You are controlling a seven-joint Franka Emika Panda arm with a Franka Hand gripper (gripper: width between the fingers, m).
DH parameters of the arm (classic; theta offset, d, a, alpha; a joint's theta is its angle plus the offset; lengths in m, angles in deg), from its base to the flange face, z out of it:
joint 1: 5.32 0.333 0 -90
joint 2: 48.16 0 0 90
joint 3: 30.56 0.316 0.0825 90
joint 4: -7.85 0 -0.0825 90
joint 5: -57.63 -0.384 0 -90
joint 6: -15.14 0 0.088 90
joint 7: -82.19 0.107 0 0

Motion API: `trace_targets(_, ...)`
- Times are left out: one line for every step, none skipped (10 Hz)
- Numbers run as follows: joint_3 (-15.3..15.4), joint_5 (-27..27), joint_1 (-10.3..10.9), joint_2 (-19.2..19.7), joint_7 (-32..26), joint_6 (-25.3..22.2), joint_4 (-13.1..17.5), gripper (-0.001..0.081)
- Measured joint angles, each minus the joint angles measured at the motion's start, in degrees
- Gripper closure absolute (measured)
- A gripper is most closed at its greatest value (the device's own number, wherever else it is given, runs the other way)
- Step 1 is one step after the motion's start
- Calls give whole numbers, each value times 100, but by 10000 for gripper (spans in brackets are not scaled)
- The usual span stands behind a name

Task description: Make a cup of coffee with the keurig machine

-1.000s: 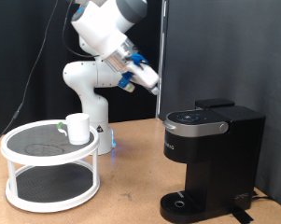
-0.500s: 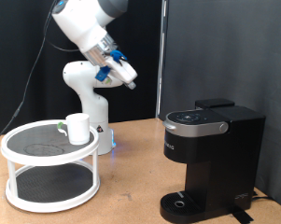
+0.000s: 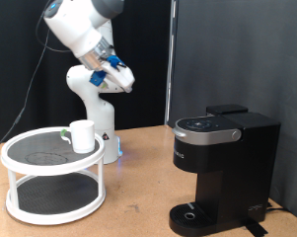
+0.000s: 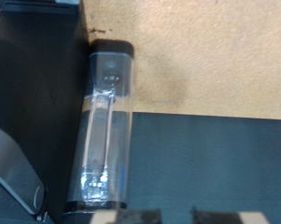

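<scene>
The cup [image 3: 82,135], a plain white mug, stands on the top tier of a white round two-tier rack [image 3: 51,174] at the exterior view's left. The keurig machine [image 3: 223,163] is black, with its lid down, at the exterior view's right. My gripper [image 3: 119,78] is high in the air above and to the right of the cup, well left of the machine, and holds nothing. The wrist view shows the machine's clear water tank [image 4: 107,131] and dark body [image 4: 33,103] from above. My fingertips [image 4: 129,217] show apart at the picture's edge.
The robot's white base [image 3: 94,109] stands behind the rack. The wooden table [image 3: 138,197] lies between rack and machine. A black curtain hangs behind. The machine's round drip tray [image 3: 192,212] sits low at its front.
My gripper has swung from above the machine's side towards the exterior view's left, and now hangs nearer the rack and cup. The cup and the machine have not moved.
</scene>
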Motion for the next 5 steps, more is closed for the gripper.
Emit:
trace_targets(-134,105,-99,-48,-146,-41,-11,806)
trace_targets(-257,214,-198,-98,-273,-60,-20,806)
trace_targets(-392,393,-293,-130,-412,-198,-7,806)
trace_targets(-536,594,-378,-140,-562,-408,23,806)
trace_targets(-689,766,-457,-141,-736,-600,65,806)
